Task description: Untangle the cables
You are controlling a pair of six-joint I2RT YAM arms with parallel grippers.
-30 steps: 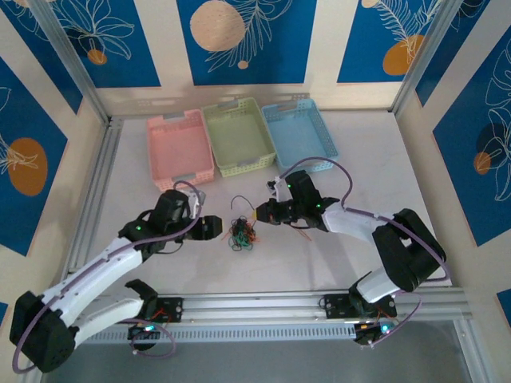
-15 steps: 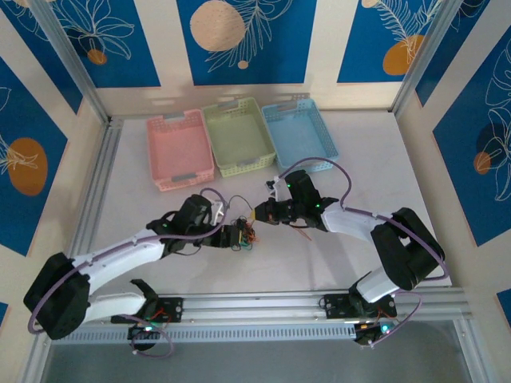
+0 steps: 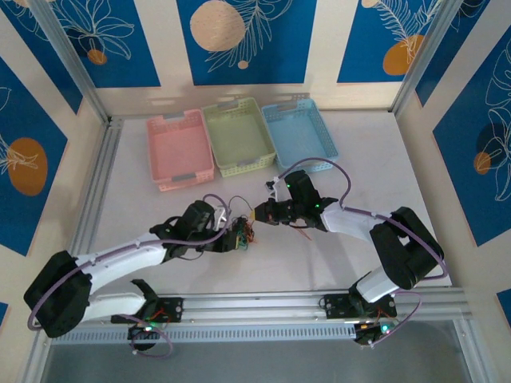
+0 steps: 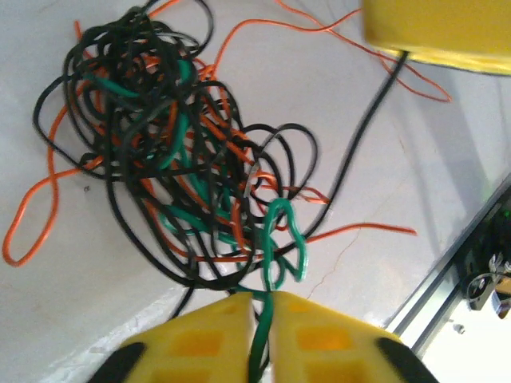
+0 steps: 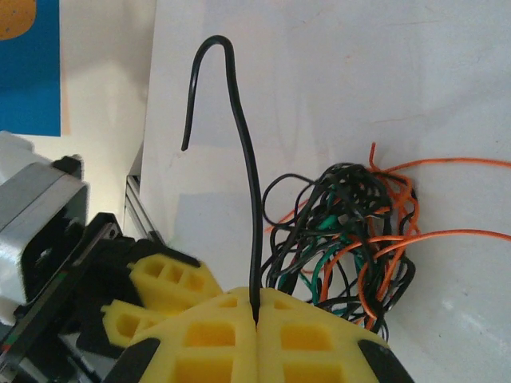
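The cables [image 3: 242,231] lie as a tangle of thin black, orange and green wires on the white table between the two arms. In the left wrist view the tangle [image 4: 168,144] spreads ahead of my left gripper [image 4: 262,299], which is shut on a green cable [image 4: 269,262] at the tangle's near edge. From above, the left gripper [image 3: 233,238] sits at the tangle's left side. My right gripper [image 5: 255,297] is shut on a black cable [image 5: 249,183] that rises stiffly with a hooked end. In the top view the right gripper [image 3: 257,214] is just right of the tangle.
Three baskets stand in a row at the back: pink [image 3: 180,148], green [image 3: 238,136] and blue [image 3: 297,132]. A loose orange strand [image 3: 302,234] trails right of the tangle. The metal rail [image 3: 263,303] runs along the near table edge.
My left arm has swung right, from beside the tangle into its left edge, and now grips the green cable. The right arm has stayed still.
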